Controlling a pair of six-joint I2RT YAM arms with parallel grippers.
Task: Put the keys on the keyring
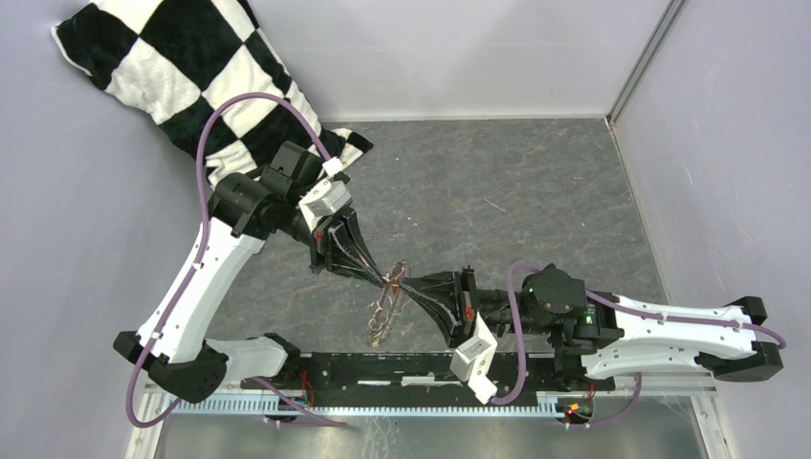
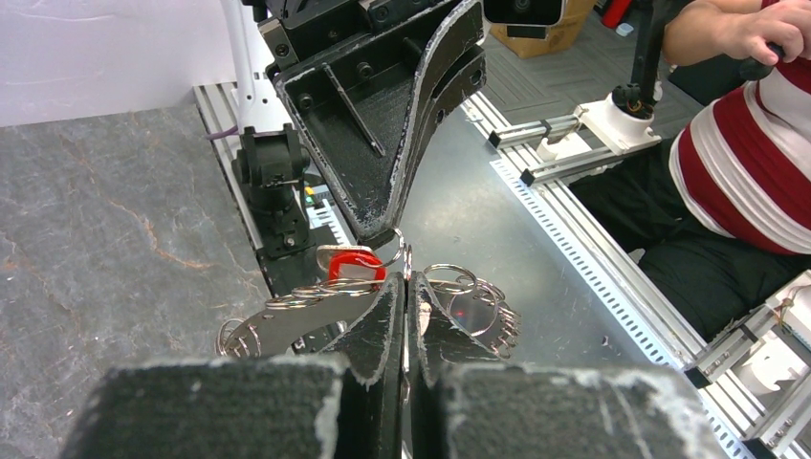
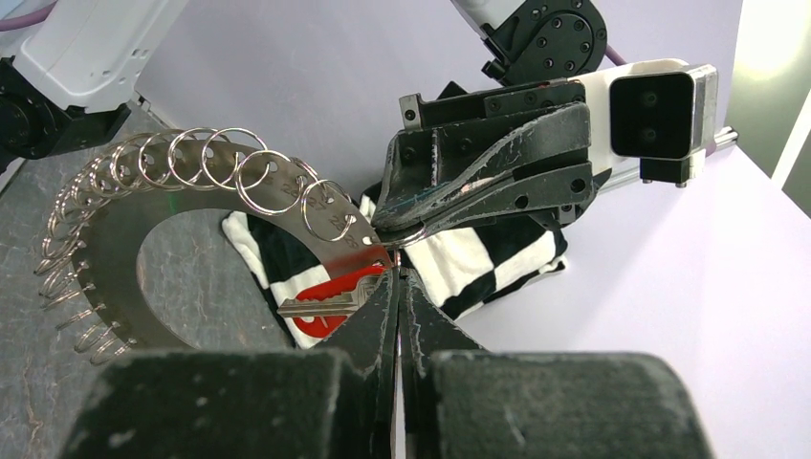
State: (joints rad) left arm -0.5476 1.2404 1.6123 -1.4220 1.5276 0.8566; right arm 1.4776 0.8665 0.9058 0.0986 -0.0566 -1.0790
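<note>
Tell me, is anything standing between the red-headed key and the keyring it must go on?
Nothing visible does. The red-headed key sits right at the edge of the keyring, where the shut jaws of the left gripper and right gripper meet.

The desk (image 1: 536,182) had a dark grey, stone-patterned top with pale veins. Plain, pale lilac walls (image 1: 459,48) closed it in at the back and on both sides, and a slim metal post (image 1: 643,62) ran up the back right corner. A black-and-white chequered cloth (image 1: 163,67) lay bunched in the back left corner. A slotted aluminium rail (image 1: 383,407) lined the near edge. Beyond it, a person in a red-and-white striped shirt (image 2: 736,163) sat above a grey floor (image 2: 545,76). The light was soft and even.
</note>
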